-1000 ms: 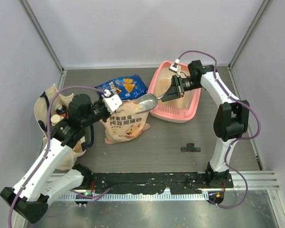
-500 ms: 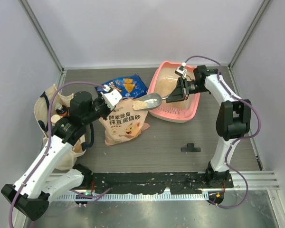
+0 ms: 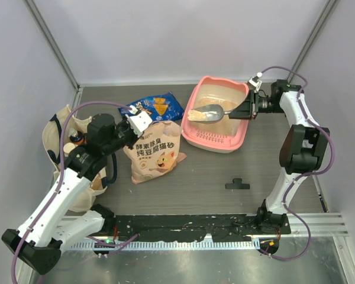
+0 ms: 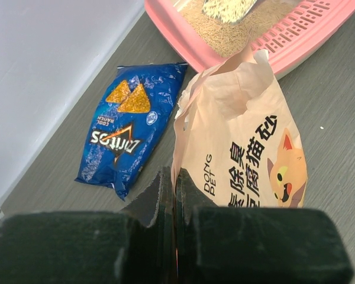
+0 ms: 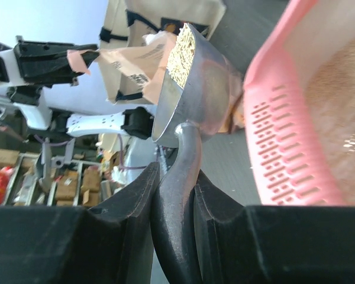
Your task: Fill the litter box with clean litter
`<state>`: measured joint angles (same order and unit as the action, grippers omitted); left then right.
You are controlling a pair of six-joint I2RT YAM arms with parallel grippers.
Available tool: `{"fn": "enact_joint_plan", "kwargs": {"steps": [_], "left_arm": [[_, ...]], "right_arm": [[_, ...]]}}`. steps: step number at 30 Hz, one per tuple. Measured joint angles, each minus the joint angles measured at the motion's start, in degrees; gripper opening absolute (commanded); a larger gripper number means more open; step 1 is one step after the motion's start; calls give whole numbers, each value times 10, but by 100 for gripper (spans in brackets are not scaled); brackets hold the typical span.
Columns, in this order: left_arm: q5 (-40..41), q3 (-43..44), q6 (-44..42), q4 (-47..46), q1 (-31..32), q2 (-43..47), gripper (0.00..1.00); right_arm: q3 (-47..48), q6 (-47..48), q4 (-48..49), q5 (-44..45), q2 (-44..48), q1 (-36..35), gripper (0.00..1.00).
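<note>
The right gripper is clamping the handle of a metal scoop, its two fingers pressing in on either side of the shaft; the scoop is reaching leftward from the jaws, and its bowl is hanging above the inside of the litter box, towards the box's left rim; a heap of clean litter is sitting at the bowl's open tip, pale beige and grainy; more of the same granules are covering the floor of the box below, as the left wrist view is showing.

The litter box is resting at the far right of the table, its slotted ledge facing the near side.

The left gripper is pinching the top edge of the litter bag, jaws closed tight on the paper; the bag is standing upright just left of the box, its orange cartoon cat facing the near side and its open mouth pointing up.

A blue Doritos bag is lying flat just beyond the litter bag; a cream tote bag is slumping at the table's left edge, behind the left arm; a small black clip is sitting alone on the near side, well apart from the box.
</note>
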<state>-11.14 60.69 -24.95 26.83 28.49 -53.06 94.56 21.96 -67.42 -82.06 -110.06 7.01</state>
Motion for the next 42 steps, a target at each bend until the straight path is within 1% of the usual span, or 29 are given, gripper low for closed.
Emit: {"fn": "enact_joint_plan", "kwargs": {"steps": [5, 8, 11, 13, 14, 18, 22, 25, 28, 32, 36, 42], "left_arm": [[-8, -3, -16, -6, 0, -1, 0], [-11, -17, -28, -30, 0, 0, 0], [-12, -28, -28, -51, -2, 0, 0], [-15, -37, -27, -68, -2, 2, 0], [-15, -40, -27, -72, -2, 3, 0], [-20, -54, -25, -89, -2, 13, 0], [-22, -69, -25, -102, -2, 28, 0], [-22, -82, -25, -114, -2, 39, 0], [-22, -93, -25, -125, -2, 49, 0], [-23, -105, -25, -137, -2, 59, 0], [-24, -114, -23, -148, -2, 63, 0], [-28, -122, -21, -161, -2, 66, 0]], "right_arm": [[35, 19, -12, 47, 4, 49, 1], [64, 25, -13, 97, 14, 78, 2], [81, 11, 24, 156, 33, 97, 1], [81, -13, 70, 210, 51, 97, 1], [82, -19, 83, 223, 56, 96, 2], [112, -50, 145, 313, 65, 89, 2], [171, -58, 169, 377, 54, 78, 2], [211, -43, 176, 422, 46, 65, 1], [230, -7, 170, 468, 45, 39, 2], [230, 40, 153, 516, 46, -3, 1], [205, 76, 142, 552, 59, -34, 1], [164, 116, 122, 618, 113, -46, 2]]}}
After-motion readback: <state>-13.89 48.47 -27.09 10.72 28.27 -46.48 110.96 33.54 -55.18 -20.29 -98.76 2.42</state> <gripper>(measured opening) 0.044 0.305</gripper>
